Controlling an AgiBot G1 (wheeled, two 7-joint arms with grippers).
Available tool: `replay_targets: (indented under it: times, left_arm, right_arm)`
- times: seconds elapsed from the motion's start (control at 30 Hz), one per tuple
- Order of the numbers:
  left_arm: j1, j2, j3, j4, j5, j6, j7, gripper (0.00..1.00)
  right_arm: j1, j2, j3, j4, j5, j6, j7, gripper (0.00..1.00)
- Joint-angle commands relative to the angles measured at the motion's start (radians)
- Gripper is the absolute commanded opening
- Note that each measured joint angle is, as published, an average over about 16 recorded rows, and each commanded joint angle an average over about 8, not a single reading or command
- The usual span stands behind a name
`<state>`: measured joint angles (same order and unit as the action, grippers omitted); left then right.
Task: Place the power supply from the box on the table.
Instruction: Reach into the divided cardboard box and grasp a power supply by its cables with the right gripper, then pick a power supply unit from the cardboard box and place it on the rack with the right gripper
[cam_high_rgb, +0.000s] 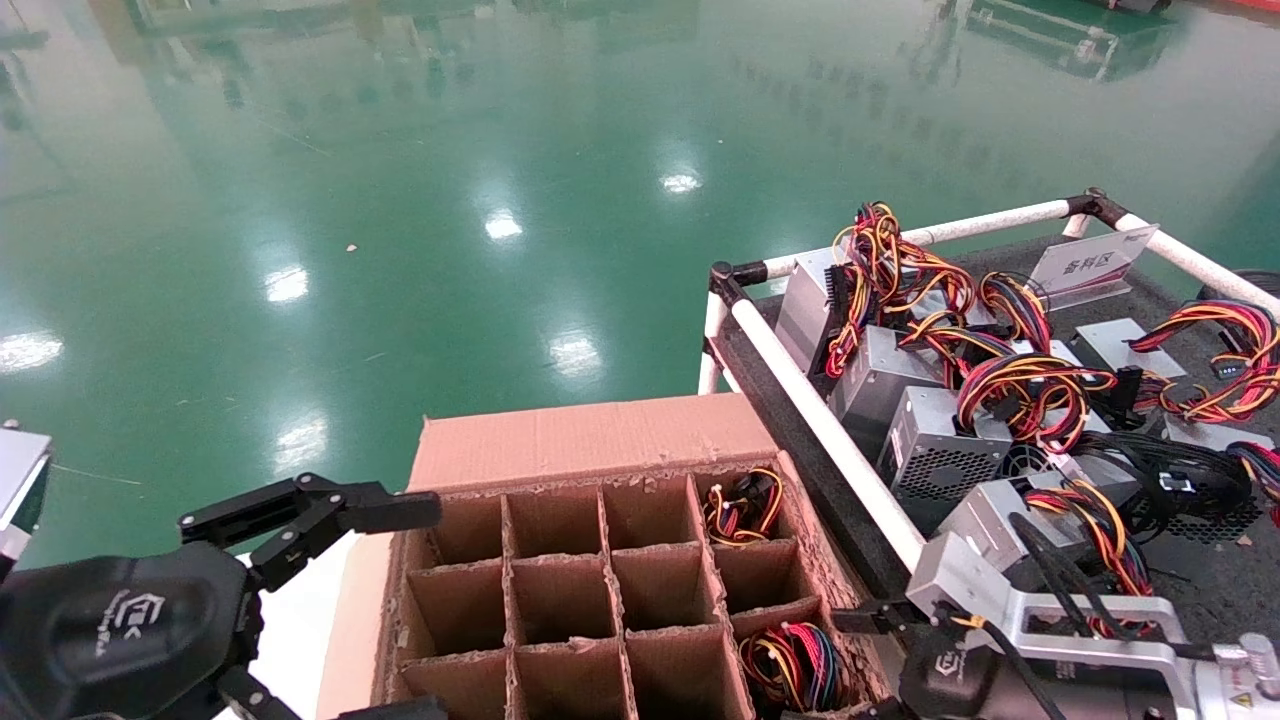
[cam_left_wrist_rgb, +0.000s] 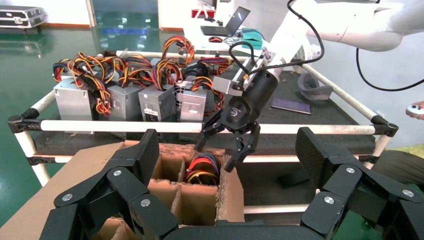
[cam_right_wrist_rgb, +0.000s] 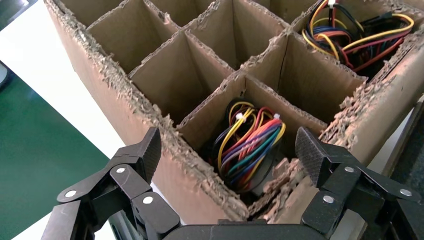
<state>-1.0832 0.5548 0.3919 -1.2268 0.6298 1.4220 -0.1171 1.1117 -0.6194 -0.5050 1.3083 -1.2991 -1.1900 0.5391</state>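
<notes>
The box (cam_high_rgb: 590, 440) stands low in the head view, a brown carton with a grid of divider cells. In its near right corner cell a power supply (cam_high_rgb: 795, 665) shows only its bundle of red, yellow, blue and black wires (cam_right_wrist_rgb: 250, 147); its metal body is hidden in the cell. My right gripper (cam_high_rgb: 850, 665) hangs open just above that cell, its fingers (cam_right_wrist_rgb: 150, 150) straddling the bundle without touching it. My left gripper (cam_high_rgb: 400, 610) is open at the box's left side, holding nothing. The table (cam_high_rgb: 1200, 590) lies to the right.
A second wire bundle (cam_high_rgb: 742, 505) sits in the far right cell. Several silver units with orange-yellow wires (cam_high_rgb: 935, 450) crowd the table behind its white rail (cam_high_rgb: 830, 430), near a white sign (cam_high_rgb: 1090, 265). The other cells show only cardboard. Green floor lies beyond.
</notes>
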Motion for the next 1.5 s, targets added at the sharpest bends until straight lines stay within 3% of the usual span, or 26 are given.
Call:
replay_targets:
  times: [0.03, 0.27, 1.07, 1.5]
  left_arm:
    - [0.0, 0.0, 0.0, 0.0, 0.0, 0.0, 0.0, 1.0]
    - [0.0, 0.0, 0.0, 0.0, 0.0, 0.0, 0.0, 1.0]
    - [0.0, 0.0, 0.0, 0.0, 0.0, 0.0, 0.0, 1.0]
    - [0.0, 0.0, 0.0, 0.0, 0.0, 0.0, 0.0, 1.0]
  right_arm:
    - [0.005, -0.006, -0.005, 0.007, -0.011, 0.007, 0.016, 0.06]
    - [0.026, -0.017, -0.023, 0.017, -0.055, 0.015, 0.069, 0.0]
    - [0.045, -0.026, -0.055, 0.032, -0.133, 0.018, 0.121, 0.0]
    - [0.073, -0.028, -0.048, 0.031, -0.099, -0.012, 0.152, 0.0]
